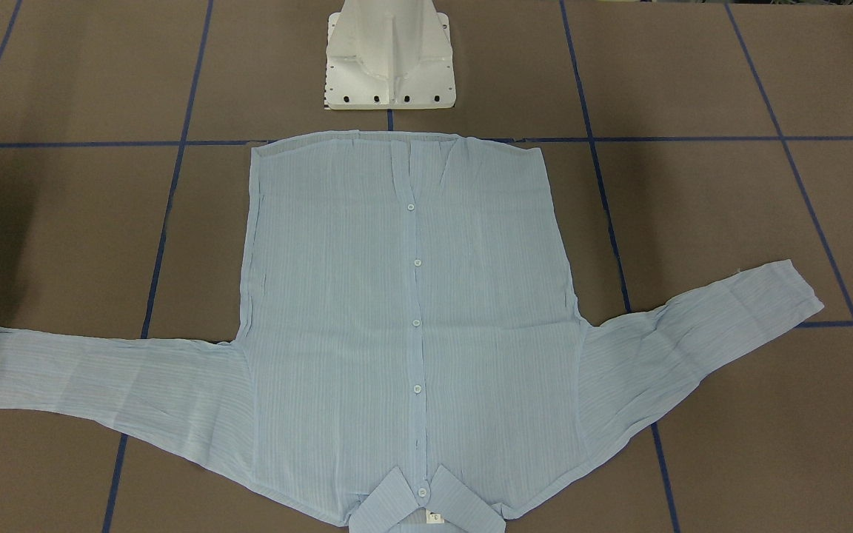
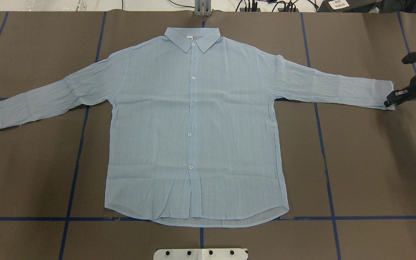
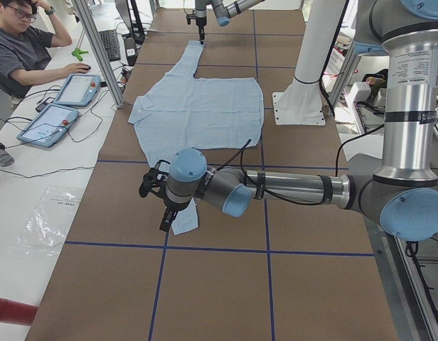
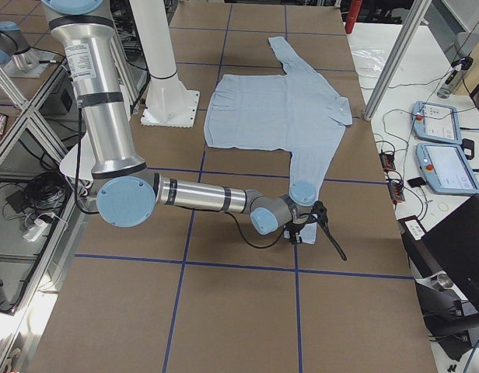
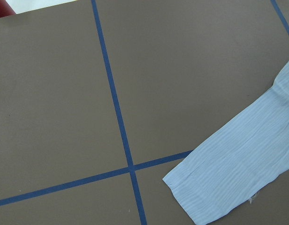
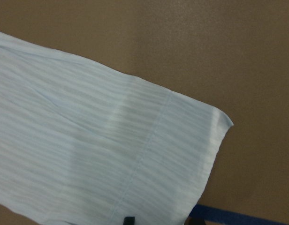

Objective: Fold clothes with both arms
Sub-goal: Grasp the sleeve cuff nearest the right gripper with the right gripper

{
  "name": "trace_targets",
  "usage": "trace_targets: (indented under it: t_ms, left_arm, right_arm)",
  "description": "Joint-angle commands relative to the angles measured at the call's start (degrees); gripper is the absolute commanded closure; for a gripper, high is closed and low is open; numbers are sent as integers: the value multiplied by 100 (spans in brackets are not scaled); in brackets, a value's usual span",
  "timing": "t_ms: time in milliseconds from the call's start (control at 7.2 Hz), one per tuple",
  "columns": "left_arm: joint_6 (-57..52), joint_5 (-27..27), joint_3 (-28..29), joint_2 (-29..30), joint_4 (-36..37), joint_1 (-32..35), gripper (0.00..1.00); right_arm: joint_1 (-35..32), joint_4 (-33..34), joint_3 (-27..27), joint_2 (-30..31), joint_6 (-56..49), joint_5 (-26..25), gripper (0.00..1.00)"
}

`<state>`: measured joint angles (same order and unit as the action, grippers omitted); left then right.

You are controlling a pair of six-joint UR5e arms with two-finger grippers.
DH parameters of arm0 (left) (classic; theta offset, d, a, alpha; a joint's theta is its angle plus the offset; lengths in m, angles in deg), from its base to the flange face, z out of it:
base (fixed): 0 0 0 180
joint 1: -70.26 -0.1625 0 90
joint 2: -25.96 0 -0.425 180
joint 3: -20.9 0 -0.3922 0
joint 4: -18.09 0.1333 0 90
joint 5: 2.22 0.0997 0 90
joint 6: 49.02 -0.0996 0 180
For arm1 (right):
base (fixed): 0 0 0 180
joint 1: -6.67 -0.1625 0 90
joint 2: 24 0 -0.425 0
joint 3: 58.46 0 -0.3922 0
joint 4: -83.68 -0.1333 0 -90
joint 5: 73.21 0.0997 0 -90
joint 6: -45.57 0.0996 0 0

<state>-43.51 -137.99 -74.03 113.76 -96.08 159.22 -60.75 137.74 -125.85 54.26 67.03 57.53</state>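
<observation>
The brown table (image 2: 374, 162), marked with blue tape lines (image 2: 323, 144), is covered at its middle by the shirt (image 2: 193, 126), which is laid flat, front up and buttoned. The shirt's long axis is set away from the robot: the hem lies near the white pedestal (image 1: 389, 66), the collar (image 2: 208, 41) points to the far edge, and both sleeves are spread sideways. The right arm (image 4: 201, 196) is stretched low and nearly level over the table, and the left arm (image 3: 297, 188) is posed higher at the opposite end. The right gripper (image 2: 397, 82) is seen with its fingers spread, one tip touching the right-side cuff (image 6: 191, 154). The left gripper (image 3: 156, 206) is held well above the left-side cuff (image 5: 205, 192); whether it is spread or closed cannot be told. A small white tag (image 2: 189, 37) is sewn inside the collar, and its writing cannot be read.
</observation>
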Motion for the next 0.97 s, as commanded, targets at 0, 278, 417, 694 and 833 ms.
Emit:
trace_targets:
  t_ms: [0, 278, 417, 694, 833]
  left_arm:
    - [3, -2, -8, 0, 0, 7, 0]
    - [12, -2, -17, 0, 0, -2, 0]
    - [12, -2, -8, 9, 0, 7, 0]
    - [12, -2, 1, 9, 0, 7, 0]
    - [12, -2, 1, 9, 0, -2, 0]
  right_arm:
    - [10, 9, -2, 5, -19, 4, 62]
    - [10, 9, -63, -12, -10, 31, 96]
    - [-16, 61, -133, -108, 7, 57, 100]
    - [-271, 10, -370, -118, -10, 704, 100]
    - [-367, 87, -911, -100, 25, 890, 100]
